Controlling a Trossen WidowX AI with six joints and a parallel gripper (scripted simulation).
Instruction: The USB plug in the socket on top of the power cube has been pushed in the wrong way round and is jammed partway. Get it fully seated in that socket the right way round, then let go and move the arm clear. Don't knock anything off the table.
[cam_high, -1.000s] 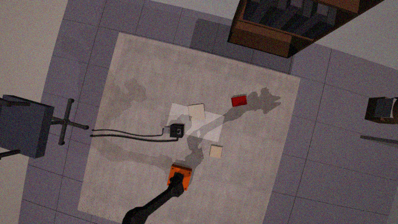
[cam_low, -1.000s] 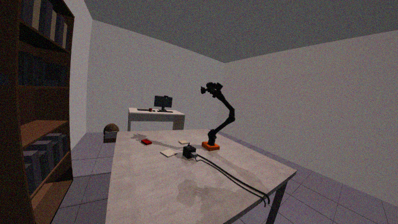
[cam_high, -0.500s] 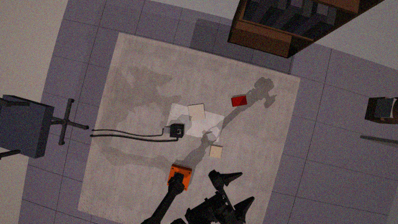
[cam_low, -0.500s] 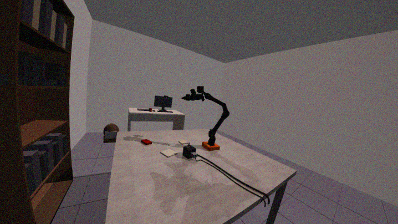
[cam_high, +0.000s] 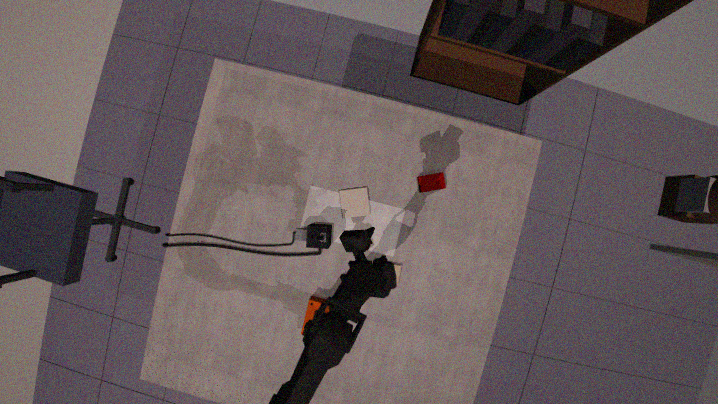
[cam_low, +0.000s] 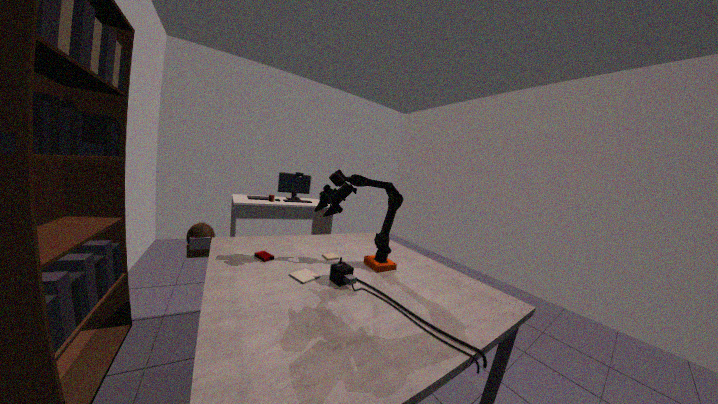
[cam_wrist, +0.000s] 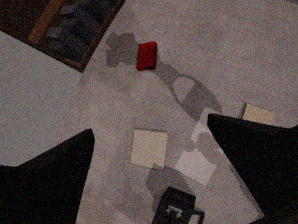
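The black power cube (cam_high: 319, 235) (cam_low: 341, 274) (cam_wrist: 174, 209) stands near the middle of the table (cam_high: 235, 331) (cam_low: 251, 351). The USB plug (cam_low: 341, 261) sticks up from its top socket, and two dark cables (cam_high: 225, 241) (cam_low: 416, 316) run from the cube off the table edge. How the plug is turned is too small to tell. My gripper (cam_high: 357, 238) (cam_low: 326, 203) (cam_wrist: 152, 127) is open and empty. It hangs high above the table, tilted downward, a little to the side of the cube. In the wrist view the cube lies low between the two dark fingers.
A red block (cam_high: 431, 181) (cam_low: 264, 255) (cam_wrist: 147, 55), a white pad (cam_high: 354, 200) (cam_low: 303, 275) (cam_wrist: 149, 149) and a small beige pad (cam_low: 330, 256) (cam_wrist: 258, 113) lie near the cube. The arm's orange base (cam_high: 311, 311) (cam_low: 379, 263) sits close by. A bookshelf (cam_high: 482, 60) (cam_low: 60, 200) stands beside the table.
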